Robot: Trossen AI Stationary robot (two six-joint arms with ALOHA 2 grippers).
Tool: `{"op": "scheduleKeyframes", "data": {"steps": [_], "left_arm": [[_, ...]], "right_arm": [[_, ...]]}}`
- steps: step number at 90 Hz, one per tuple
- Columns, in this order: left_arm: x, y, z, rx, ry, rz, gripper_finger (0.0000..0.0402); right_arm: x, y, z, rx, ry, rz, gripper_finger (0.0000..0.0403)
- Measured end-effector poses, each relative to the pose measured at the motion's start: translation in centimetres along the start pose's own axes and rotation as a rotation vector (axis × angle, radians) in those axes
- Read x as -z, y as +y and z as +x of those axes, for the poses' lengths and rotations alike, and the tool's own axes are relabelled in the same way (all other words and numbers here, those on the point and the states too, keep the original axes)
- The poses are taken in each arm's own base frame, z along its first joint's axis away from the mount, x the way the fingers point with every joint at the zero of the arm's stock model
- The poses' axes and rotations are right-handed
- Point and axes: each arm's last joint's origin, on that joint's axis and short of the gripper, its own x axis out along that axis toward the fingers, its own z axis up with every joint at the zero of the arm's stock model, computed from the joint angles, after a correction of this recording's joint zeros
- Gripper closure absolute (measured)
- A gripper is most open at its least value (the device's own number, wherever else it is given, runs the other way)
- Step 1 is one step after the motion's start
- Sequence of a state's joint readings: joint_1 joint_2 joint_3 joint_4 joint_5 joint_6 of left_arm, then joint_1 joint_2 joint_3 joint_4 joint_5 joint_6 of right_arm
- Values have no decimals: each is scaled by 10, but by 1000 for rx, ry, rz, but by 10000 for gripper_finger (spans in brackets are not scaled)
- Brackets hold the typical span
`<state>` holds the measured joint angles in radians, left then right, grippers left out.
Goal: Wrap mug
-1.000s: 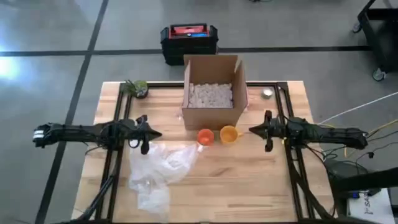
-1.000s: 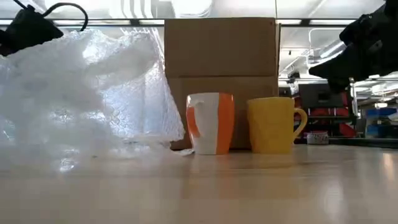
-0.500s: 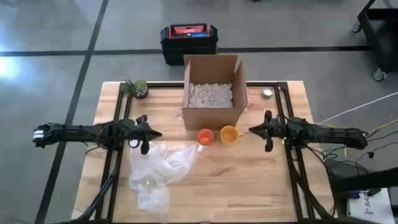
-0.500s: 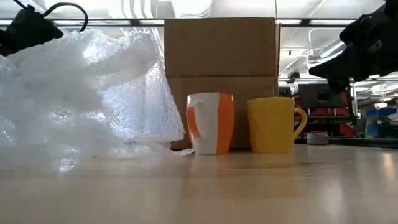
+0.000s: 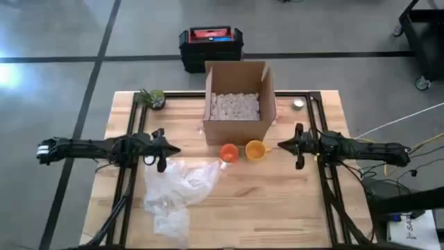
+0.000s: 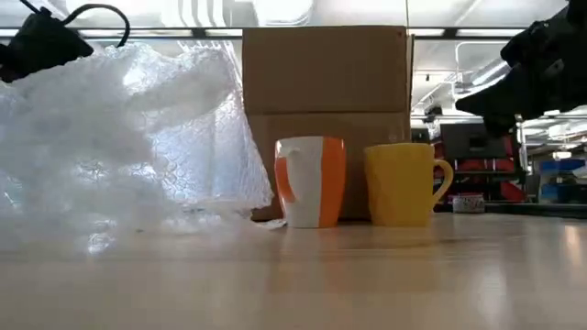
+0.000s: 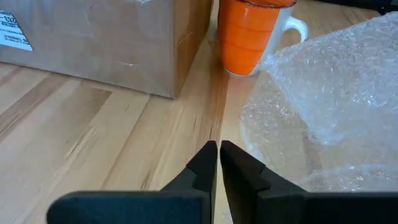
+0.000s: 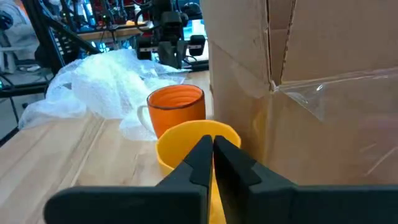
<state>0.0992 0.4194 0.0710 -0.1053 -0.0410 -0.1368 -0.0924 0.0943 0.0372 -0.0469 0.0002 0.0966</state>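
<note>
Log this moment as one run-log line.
left gripper shut, empty, beside bubble wrap | right gripper shut, empty, facing yellow mug | orange mug unwrapped, before cardboard box

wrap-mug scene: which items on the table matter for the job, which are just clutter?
Job items: orange mug, yellow mug, bubble wrap, cardboard box of packing peanuts, left claw and right claw, both shut and empty.

Clutter: small potted plant, small round object, black-and-red case on the floor.

grey floor (image 5: 55, 42), black toolbox (image 5: 210, 46)
</note>
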Motion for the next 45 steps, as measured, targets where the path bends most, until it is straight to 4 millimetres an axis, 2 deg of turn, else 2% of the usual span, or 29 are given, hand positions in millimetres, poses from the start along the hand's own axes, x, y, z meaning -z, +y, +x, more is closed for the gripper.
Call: {"op": "scheduleKeyframes", "data": {"steps": [39, 45], "left_arm": [[-2, 0, 0, 2, -24, -2, 393], [-3, -1, 0, 11, -32, -54, 393]], "right_arm": [[0, 0, 0, 0, 0, 0, 403], [0, 0, 0, 0, 0, 0, 403]]}}
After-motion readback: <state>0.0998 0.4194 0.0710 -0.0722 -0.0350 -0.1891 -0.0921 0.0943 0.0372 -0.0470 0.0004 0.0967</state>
